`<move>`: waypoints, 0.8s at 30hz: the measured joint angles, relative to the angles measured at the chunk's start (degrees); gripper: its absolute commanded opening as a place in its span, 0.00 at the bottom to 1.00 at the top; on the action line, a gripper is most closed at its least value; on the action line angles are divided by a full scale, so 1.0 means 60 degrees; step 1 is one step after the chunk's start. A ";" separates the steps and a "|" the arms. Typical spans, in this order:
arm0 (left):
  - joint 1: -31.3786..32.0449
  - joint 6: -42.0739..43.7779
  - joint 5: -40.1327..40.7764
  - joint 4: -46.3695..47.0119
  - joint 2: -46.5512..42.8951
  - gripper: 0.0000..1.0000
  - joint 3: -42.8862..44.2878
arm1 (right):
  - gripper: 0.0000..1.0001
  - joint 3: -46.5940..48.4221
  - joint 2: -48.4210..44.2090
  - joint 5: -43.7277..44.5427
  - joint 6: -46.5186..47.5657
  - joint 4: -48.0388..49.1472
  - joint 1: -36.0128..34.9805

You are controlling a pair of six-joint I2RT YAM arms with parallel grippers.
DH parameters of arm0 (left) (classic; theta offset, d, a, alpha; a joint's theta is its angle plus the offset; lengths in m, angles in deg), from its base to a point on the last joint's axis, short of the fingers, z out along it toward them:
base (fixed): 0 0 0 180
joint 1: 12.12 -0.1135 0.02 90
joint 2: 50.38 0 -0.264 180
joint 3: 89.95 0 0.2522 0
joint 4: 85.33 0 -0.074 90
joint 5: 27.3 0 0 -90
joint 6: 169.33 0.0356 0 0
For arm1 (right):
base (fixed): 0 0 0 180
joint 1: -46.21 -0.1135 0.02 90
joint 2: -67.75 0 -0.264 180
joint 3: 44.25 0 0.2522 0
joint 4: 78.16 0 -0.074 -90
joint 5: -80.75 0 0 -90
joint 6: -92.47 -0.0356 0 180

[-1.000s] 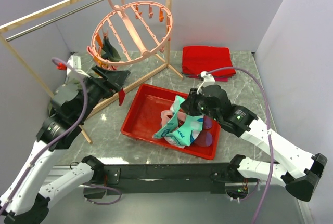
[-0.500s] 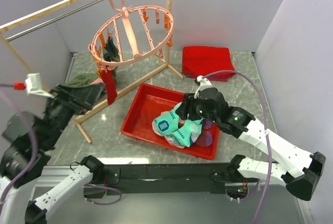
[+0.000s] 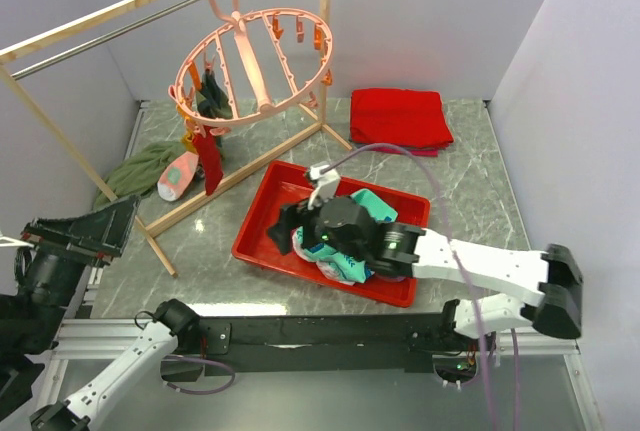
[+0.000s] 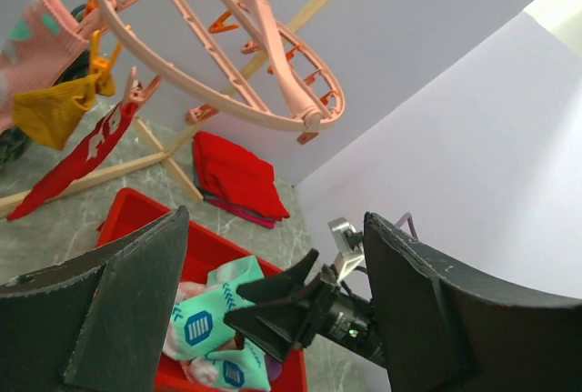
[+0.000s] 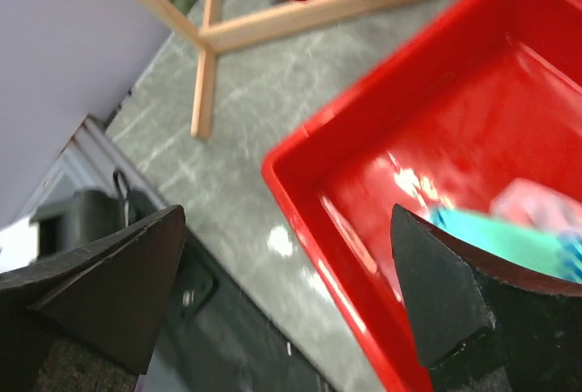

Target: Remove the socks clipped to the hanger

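Though well under way, not finished yet. Already off and heaped inside the shallow red plastic tray (image 3: 258,236): several small soft socks (image 3: 345,256), mostly teal-patterned with some pink. Left of the tray, loose on the grey marbled tabletop (image 3: 470,181): a large crumpled green cloth (image 3: 140,166) and a pink-and-teal sock (image 3: 178,178), unclipped by the look of it, though not gathered in. Up and left of the tray, hooked on the metal bar (image 3: 100,36) of the wooden rack (image 3: 120,6): the round pink plastic drying hanger (image 3: 248,63), tilted, most of its small clips bare. Still pegged along the rim farthest from the tray: a long maroon sock (image 4: 77,160), a mustard-yellow sock (image 4: 50,110), a pink sock with teal patches (image 4: 32,37) and something dark, probably green, seen best from above (image 3: 212,101). So roughly four left to pull, judging loosely; exact count hard to tell where overlapping. Low over the tray's left end, the right gripper (image 5: 289,215), jaws spread wide, gripping nothing. Well to the near left of the tray and away from the hanger, the left gripper (image 4: 275,219), jaws likewise wide apart and bare. Probably next: a reach into the tray for a teal sock. Beyond the tray, a folded red cloth (image 3: 400,116), no part of the job.
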 measured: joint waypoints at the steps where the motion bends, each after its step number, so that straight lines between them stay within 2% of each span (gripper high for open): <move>1: 0.0000 0.0004 0.0004 -0.0109 -0.0040 0.82 0.0004 | 1.00 0.0000 0.0328 0.0262 0.0149 0.0499 -0.0157; 5: 0.0004 -0.0011 0.0007 -0.0535 -0.0189 0.82 0.0007 | 1.00 0.0102 0.1577 0.1053 0.1118 0.2437 -0.0703; 9: 0.0022 -0.0044 0.0011 -0.0841 -0.0339 0.83 0.0004 | 1.00 0.1002 0.3122 0.1537 0.1974 0.3679 -0.1027; 17: 0.0331 -0.0095 0.0328 -0.1483 -0.0503 0.83 0.0153 | 0.99 0.3264 0.5617 0.2448 0.2732 0.4677 -0.1049; 18: 0.0393 -0.0109 0.0368 -0.1537 -0.0521 0.83 0.0193 | 0.92 0.3497 0.5865 0.2597 0.2736 0.4659 -0.1045; 21: 0.0535 -0.0164 0.0517 -0.1708 -0.0645 0.83 0.0251 | 0.78 0.3905 0.6408 0.2987 0.2718 0.4656 -0.1020; 24: 0.0670 -0.0277 0.0667 -0.1803 -0.0841 0.82 0.0288 | 0.71 0.4051 0.6739 0.3155 0.2626 0.4674 -0.0947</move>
